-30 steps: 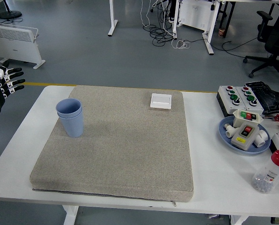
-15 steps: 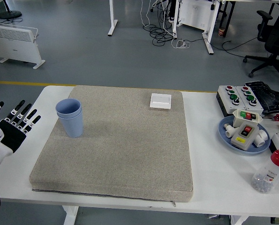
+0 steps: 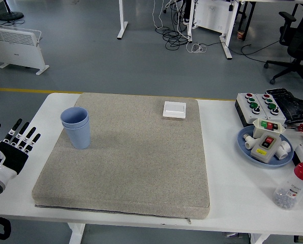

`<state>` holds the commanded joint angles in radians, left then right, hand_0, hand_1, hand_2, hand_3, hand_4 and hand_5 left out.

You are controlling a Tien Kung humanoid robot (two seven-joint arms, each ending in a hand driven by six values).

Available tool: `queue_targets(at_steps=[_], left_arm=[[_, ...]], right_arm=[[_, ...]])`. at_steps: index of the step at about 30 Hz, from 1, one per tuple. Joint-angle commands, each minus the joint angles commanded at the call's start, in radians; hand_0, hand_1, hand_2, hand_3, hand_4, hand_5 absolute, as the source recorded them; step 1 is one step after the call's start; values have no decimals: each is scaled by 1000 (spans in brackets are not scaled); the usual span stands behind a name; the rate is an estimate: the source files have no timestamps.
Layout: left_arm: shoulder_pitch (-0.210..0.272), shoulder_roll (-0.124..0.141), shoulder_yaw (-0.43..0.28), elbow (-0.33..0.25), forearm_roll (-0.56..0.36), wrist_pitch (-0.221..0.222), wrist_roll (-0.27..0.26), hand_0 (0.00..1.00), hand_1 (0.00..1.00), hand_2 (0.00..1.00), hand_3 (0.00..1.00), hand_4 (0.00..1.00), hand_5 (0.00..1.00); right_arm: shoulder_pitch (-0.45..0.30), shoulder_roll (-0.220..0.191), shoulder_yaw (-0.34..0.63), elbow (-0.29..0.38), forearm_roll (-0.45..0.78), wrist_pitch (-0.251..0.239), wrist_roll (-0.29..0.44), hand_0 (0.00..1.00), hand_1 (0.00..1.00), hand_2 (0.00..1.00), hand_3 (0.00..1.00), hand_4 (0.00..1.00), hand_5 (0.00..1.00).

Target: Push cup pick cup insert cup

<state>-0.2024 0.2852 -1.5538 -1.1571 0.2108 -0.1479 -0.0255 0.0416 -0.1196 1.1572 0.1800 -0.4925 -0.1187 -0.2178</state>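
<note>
2 nested blue cups point(image 3: 77, 127), upright, mouths up, on grey mat point(image 3: 131, 168), left hand point(image 3: 11, 150) at counter point(image 3: 233, 188) edge, fingers point(image 3: 24, 136) spread, released

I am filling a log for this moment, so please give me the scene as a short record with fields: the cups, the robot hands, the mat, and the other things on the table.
cups: blue cups, one nested in the other, upright on the mat's far left part
left robot hand: over the table's left edge, fingers spread, holding nothing, apart from the cups
right robot hand: not in view
mat: grey mat covering the middle of the white table
on mat: white switch plate near the far edge
right side: blue plate with switch parts, button box, red-capped bottle
</note>
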Motion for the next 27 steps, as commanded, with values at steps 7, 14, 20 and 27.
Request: queue_targets(at_steps=[7,14,20,27], left_arm=[[-2,0,-8,13,1,-1,-1,868,873,925,833,563,998],[-2,-2,-11,20,1,-1,0,868,873,925,834,562,998],[-4,-2,-10,22,-2,-1,-1,868,874,925,833,560,998],[-10,0,-6,22,-10,1,-7,868,873,925,831,562,998]], right_arm=[[3,0,3,0,-2,-1,0,725,651,655,582,128,477],[3,0,3,0,-3,0,0,725,650,655,582,129,477],[3,-1,2,0,-2,0,0,725,651,655,581,128,478],[4,-1,1,0,-3,0,0,725,651,655,581,128,477]])
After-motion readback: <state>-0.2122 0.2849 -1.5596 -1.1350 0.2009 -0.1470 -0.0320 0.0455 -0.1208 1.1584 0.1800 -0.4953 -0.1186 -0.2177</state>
